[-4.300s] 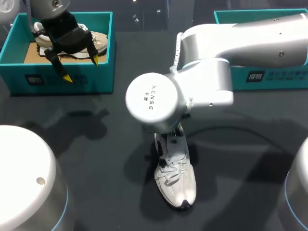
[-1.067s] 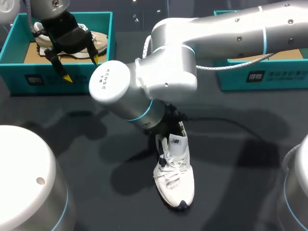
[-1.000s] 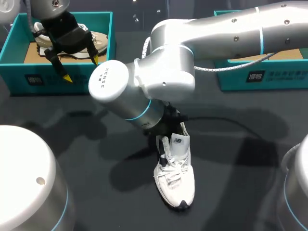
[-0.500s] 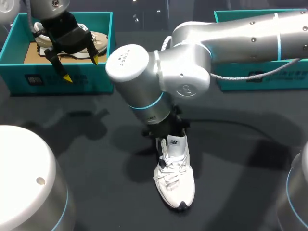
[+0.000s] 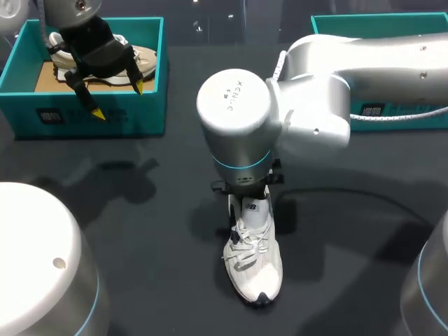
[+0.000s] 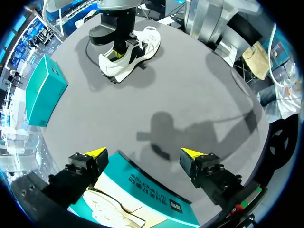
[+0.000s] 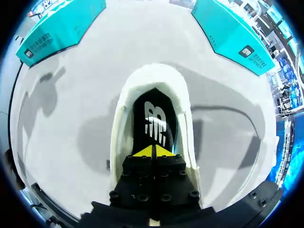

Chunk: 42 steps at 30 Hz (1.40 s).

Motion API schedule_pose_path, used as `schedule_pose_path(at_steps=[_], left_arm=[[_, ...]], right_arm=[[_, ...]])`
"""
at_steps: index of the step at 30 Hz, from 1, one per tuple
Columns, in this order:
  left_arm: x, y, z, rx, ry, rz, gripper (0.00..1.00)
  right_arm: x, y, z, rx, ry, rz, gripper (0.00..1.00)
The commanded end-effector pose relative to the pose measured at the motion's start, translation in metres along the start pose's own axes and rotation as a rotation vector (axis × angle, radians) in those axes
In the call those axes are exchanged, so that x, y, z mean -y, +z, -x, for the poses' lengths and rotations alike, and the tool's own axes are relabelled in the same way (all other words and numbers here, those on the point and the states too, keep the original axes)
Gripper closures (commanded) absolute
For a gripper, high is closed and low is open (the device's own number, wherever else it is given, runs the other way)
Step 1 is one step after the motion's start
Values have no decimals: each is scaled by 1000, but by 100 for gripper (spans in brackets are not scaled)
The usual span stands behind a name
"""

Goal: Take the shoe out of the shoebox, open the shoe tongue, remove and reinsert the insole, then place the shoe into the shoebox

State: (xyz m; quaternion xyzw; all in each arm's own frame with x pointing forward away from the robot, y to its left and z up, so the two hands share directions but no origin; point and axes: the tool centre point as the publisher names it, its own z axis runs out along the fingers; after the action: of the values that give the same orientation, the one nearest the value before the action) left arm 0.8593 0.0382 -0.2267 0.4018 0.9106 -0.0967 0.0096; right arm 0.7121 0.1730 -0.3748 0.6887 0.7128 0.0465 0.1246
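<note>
Here the white shoe [image 5: 254, 269] is set near the tabletop's [image 5: 140, 210] middle, with the right gripper's [image 7: 153, 152] tips pressed together inside its mouth. The left gripper [image 6: 145, 153] is held spread wide over the shoebox [image 5: 105, 115] at the rear-left corner.

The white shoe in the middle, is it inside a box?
No, the white shoe stands on the dark table, out in the open.

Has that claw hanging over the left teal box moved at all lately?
No. The left gripper sits at the same spot over the left shoebox, by its front wall.
</note>
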Motion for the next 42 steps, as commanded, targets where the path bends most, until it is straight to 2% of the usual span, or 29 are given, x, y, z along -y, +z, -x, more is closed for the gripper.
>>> schedule_pose_path(at_steps=[1, 12, 15, 17, 21, 28, 31, 34, 42], left_arm=[[0, 0, 0, -1, 1, 2, 0], [0, 0, 0, -1, 1, 2, 0], [0, 0, 0, -1, 1, 2, 0], [0, 0, 0, -1, 1, 2, 0], [0, 0, 0, -1, 1, 2, 0], [0, 0, 0, -1, 1, 2, 0], [0, 0, 0, -1, 1, 2, 0], [0, 0, 0, -1, 1, 2, 0], [0, 0, 0, -1, 1, 2, 0]], right_arm=[[-5, -2, -4, 25, -22, 56, 100], [-28, 13, -8, 163, -36, 159, 100], [-34, 26, -10, 185, -49, 144, 100], [-33, 37, -8, 189, -49, 99, 100], [-15, 51, -2, 155, -27, 11, 100], [33, 54, 9, 117, 43, -120, 100], [47, 53, 13, 97, 72, -160, 100], [49, 42, 16, 88, 84, -153, 100], [22, -2, 15, 17, 65, -21, 100]])
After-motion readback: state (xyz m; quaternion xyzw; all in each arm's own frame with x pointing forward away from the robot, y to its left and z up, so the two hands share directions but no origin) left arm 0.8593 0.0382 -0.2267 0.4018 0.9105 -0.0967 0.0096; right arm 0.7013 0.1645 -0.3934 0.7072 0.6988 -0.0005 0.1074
